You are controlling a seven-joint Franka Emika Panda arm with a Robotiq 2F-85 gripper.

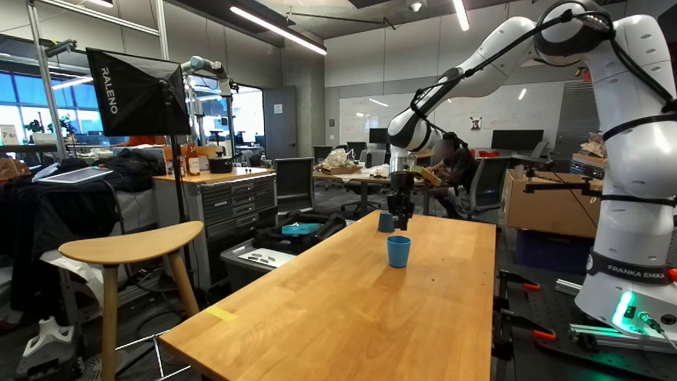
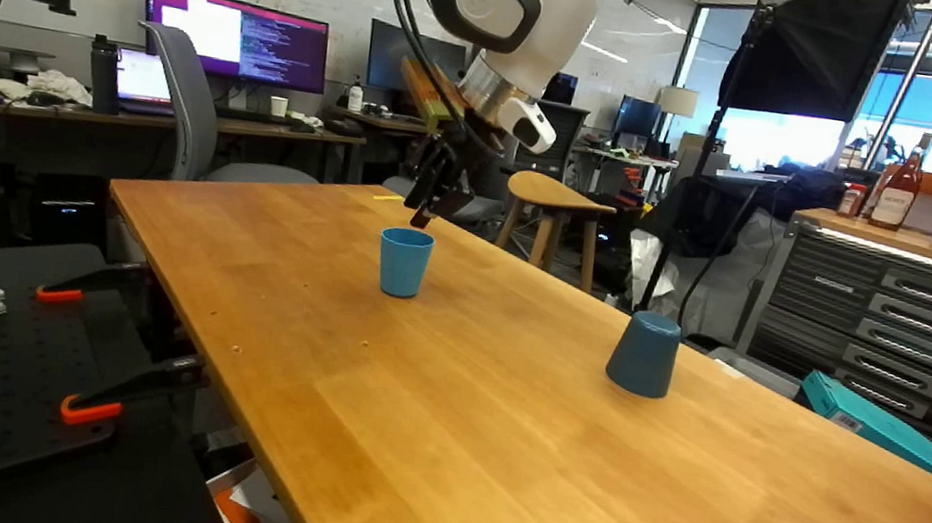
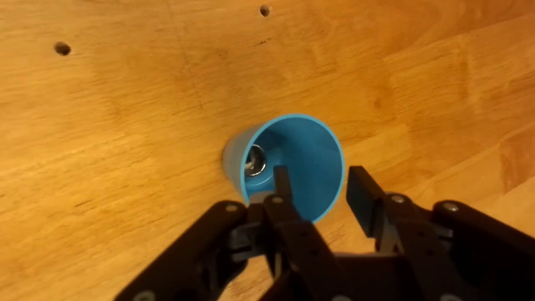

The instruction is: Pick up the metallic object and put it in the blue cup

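The light blue cup stands upright on the wooden table, seen in both exterior views (image 1: pixel 398 252) (image 2: pixel 403 264) and in the wrist view (image 3: pixel 309 144). A round shiny metallic object (image 3: pixel 255 160) lies inside at the cup's bottom, partly hidden by the rim; the exterior views do not show it. My gripper (image 3: pixel 319 175) is open with nothing between its fingers. In the wrist view one finger overlaps the cup's opening and the other is beyond the rim. In both exterior views the gripper (image 1: pixel 404 226) (image 2: pixel 421 212) hangs just above the cup.
A darker blue cup (image 1: pixel 386 221) stands upside down near the edge of the wooden table (image 1: pixel 402 328); it also shows in an exterior view (image 2: pixel 645 357). Clamps with orange tips (image 2: pixel 90 412) sit along the robot-side edge. A wooden stool (image 1: pixel 132 243) stands beside the table.
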